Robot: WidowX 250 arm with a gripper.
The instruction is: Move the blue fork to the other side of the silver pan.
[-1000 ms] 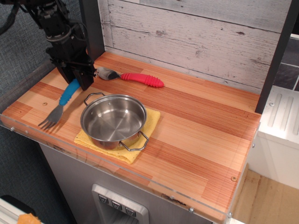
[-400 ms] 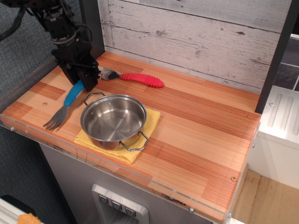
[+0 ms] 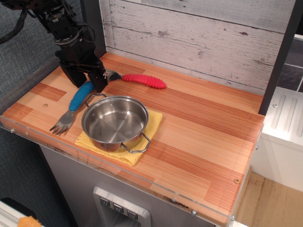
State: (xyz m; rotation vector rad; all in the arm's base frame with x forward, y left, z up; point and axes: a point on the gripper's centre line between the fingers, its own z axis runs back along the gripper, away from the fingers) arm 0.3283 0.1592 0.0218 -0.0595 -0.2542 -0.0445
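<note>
The blue fork [image 3: 79, 98] lies at an angle left of the silver pan [image 3: 115, 122], its grey tines pointing to the table's front-left edge. My gripper [image 3: 89, 85] stands over the far end of the blue handle and is shut on it, just behind the pan's left loop handle. The fingertips hide the handle's end. The pan is empty and sits on a yellow cloth [image 3: 135, 155].
A spoon with a ribbed red handle [image 3: 143, 80] lies behind the pan near the wooden back wall [image 3: 189, 38]. The table's front edge has a clear plastic lip [image 3: 28, 132]. A dark post [image 3: 92, 23] stands right behind my arm. Bare wood lies to the pan's right [image 3: 208, 137].
My gripper has moved to the right toward the pan, and the blue fork has moved with it; its tines have slid right along the front-left edge.
</note>
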